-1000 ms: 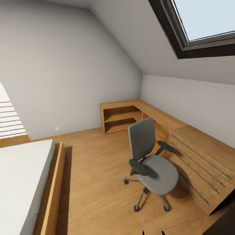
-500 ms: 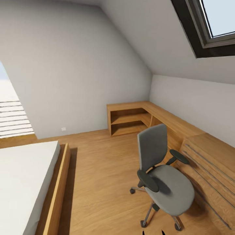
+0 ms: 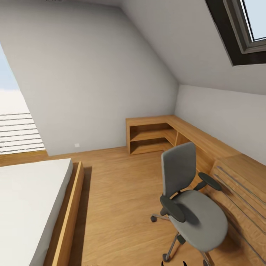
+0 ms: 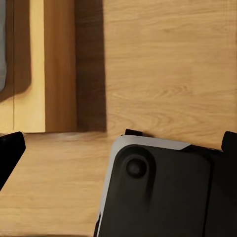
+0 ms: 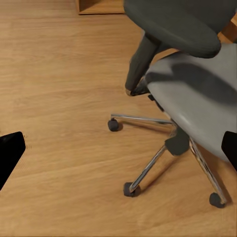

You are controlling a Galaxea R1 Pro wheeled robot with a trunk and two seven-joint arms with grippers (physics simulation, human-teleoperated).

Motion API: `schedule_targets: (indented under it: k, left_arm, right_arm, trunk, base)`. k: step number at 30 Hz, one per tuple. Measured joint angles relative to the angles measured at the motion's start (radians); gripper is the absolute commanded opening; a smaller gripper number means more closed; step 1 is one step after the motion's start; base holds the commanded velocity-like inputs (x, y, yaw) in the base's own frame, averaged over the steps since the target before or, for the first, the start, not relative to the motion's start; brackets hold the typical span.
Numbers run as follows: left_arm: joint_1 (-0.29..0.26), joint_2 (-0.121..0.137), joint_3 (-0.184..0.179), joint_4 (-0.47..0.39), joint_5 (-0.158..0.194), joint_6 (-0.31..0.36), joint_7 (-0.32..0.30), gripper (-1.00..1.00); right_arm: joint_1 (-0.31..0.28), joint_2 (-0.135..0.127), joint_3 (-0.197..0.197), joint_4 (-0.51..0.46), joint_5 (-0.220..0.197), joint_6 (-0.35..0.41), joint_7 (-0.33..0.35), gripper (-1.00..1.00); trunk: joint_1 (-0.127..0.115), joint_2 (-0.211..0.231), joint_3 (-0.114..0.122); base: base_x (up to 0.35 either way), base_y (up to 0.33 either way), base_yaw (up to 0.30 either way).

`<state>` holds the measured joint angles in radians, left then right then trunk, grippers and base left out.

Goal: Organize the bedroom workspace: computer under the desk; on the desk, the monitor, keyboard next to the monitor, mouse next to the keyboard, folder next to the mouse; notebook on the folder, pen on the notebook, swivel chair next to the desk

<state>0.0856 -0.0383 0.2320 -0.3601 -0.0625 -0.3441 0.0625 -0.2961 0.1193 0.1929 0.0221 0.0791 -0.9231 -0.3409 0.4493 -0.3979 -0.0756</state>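
While the grey upholstered swivel chair (image 3: 192, 207) is seen at the lower right, seat bare, beside light-wood drawers (image 3: 240, 195) and not yet at any desk, neither gripper's state can be told.

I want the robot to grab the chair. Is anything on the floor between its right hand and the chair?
Nothing visible. In the right wrist view, only bare wood floor lies before the swivel chair. Its seat looks bare too.
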Motion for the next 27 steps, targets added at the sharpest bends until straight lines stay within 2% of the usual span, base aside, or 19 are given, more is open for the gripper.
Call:
schedule_targets:
  k: [7, 22, 27]
  left_arm:
    - [0.0, 0.0, 0.0, 0.0, 0.0, 0.0, 0.0, 1.0]
    - [0.0, 0.001, 0.0, 0.0, 0.0, 0.0, 0.0, 1.0]
    - [0.0, 0.0, -0.001, 0.0, -0.001, -0.001, 0.0, 1.0]
  right_arm:
    - [0.0, 0.0, 0.0, 0.0, 0.0, -0.001, 0.0, 1.0]
    - [0.0, 0.0, 0.0, -0.001, 0.001, -0.001, 0.002, 1.0]
    - [0.0, -0.001, 0.0, -0.001, 0.001, 0.001, 0.005, 1.0]
  trunk:
    - [0.0, 0.0, 0.0]
    - [-0.001, 0.0, 0.0]
    - [0.0, 0.0, 0.0]
  base:
    - [0.063, 0.0, 0.265]
    - [0.294, 0.0, 0.279]
    - [0.184, 0.0, 0.268]
